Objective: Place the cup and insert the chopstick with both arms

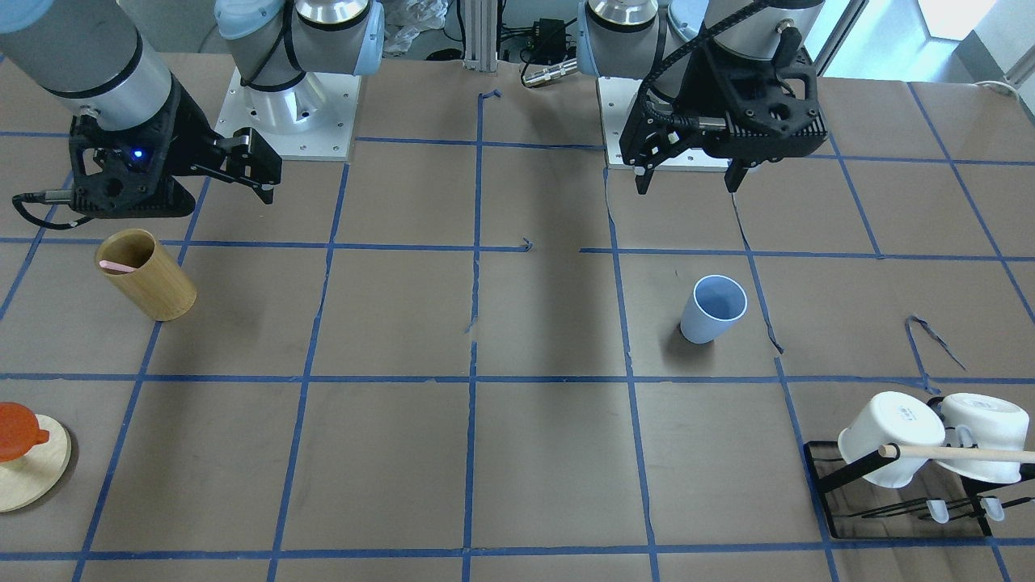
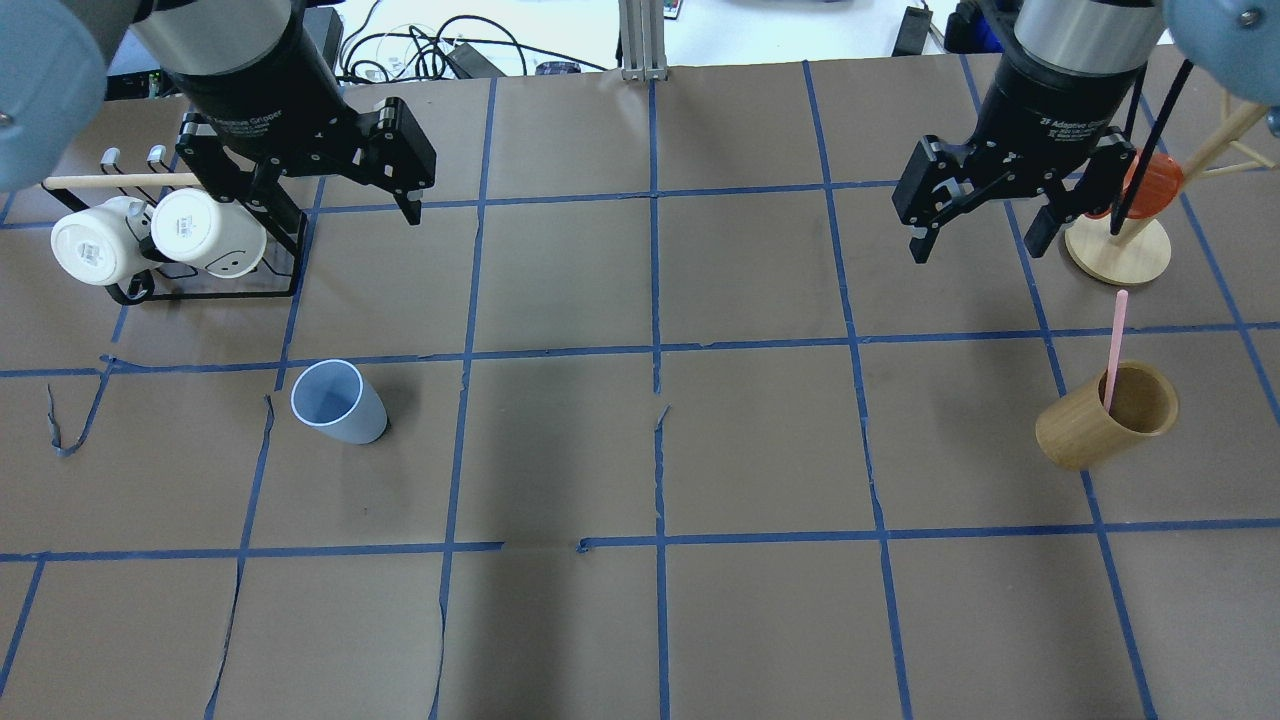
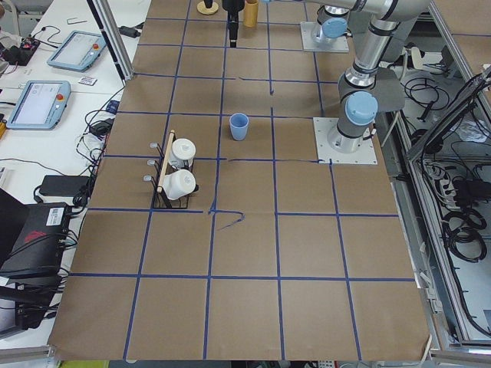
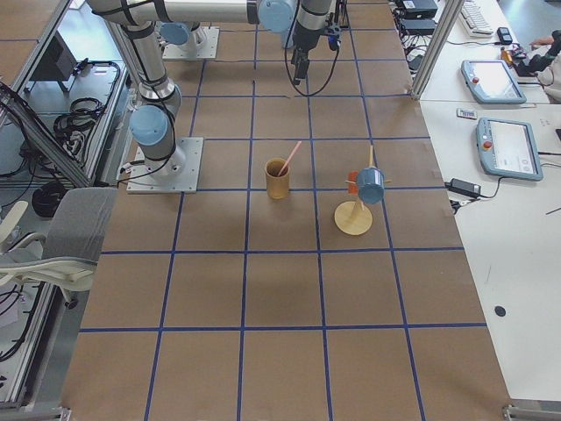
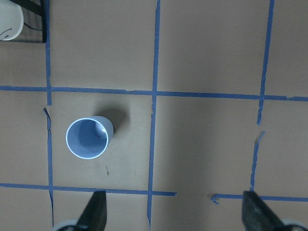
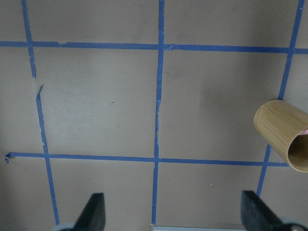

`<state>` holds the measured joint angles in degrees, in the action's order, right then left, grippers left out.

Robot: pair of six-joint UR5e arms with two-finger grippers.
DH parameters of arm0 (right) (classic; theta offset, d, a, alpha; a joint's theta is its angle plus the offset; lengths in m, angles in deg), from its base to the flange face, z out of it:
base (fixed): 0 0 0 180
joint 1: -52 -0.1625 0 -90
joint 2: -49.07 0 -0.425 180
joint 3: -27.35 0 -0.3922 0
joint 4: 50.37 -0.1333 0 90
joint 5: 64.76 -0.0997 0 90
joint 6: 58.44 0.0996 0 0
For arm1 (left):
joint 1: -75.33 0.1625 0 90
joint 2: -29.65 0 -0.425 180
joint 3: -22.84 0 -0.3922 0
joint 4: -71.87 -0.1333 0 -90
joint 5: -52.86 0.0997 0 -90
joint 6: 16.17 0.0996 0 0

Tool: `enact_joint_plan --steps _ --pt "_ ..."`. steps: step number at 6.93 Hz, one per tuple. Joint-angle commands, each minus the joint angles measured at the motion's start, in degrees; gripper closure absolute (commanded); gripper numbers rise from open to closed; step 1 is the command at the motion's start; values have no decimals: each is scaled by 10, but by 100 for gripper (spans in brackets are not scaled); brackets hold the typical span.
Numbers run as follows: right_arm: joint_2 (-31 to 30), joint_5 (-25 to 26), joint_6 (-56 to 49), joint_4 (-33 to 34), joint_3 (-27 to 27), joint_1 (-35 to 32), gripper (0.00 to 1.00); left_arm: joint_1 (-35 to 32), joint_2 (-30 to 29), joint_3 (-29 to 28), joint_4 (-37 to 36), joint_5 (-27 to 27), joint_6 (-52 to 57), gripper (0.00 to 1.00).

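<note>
In your right wrist view, the picture's edge cuts through the bamboo holder at its mouth. From across the table you see only a pink sliver of the chopstick inside it, and the wooden stand is cropped.

The worktop is showing brown paper crossed by a blue tape grid. The cup is showing pale blue. The holder is showing tan bamboo grain around a pink chopstick. At ten o'clock, white mugs are hanging on a black rack.
</note>
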<state>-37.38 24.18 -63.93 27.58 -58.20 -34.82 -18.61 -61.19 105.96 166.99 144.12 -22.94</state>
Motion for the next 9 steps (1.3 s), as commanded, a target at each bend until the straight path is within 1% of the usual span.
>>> enact_joint_plan --steps 1,5,6,9 --pt "0 0 -3 0 -6 1 0 0 0 0 0 0 0 0" --pt "-2 0 -5 -1 -10 2 0 -1 4 0 3 0 0 0" --pt "-1 0 -24 0 -10 3 0 0 4 0 3 1 -1 0" --pt "-10 0 -30 -1 -10 3 0 1 -15 -1 -5 1 -1 0"
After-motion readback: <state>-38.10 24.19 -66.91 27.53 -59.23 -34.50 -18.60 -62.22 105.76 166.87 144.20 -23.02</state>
